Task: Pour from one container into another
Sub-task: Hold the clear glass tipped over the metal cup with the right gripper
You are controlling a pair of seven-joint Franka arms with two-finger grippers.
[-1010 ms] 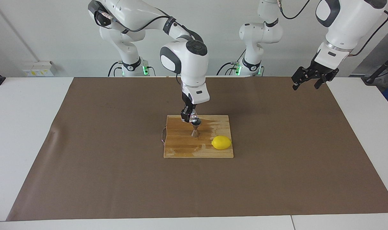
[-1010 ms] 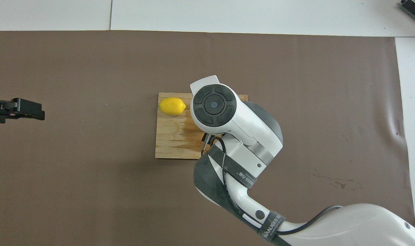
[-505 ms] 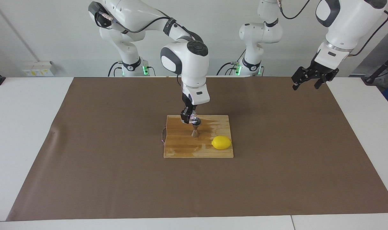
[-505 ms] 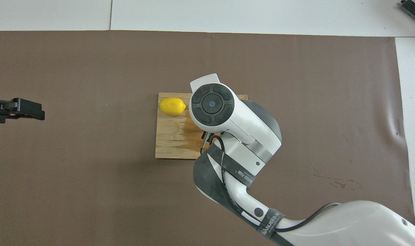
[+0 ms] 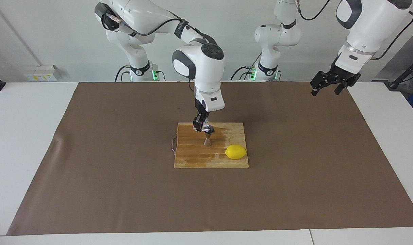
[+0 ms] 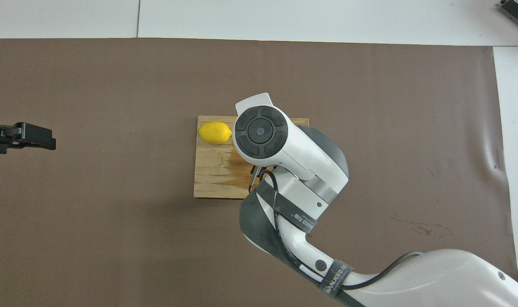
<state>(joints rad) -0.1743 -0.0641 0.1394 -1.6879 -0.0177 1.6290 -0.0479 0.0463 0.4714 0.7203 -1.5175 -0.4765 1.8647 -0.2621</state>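
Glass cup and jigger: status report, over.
Right gripper holds glass cup tilted over jigger on cutting board. Left gripper waits, raised. Lemon clear of pour.

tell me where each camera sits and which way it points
Facing view: high across the table, looking at the robots; both grippers show, the right gripper holding the glass cup over the jigger, the left gripper waiting over the brown mat.
Overhead view: above the robots' end, looking steeply down; the right arm hides cup and jigger, and the left gripper shows at the edge.
Shared: the cutting board and lemon, half a turn apart.
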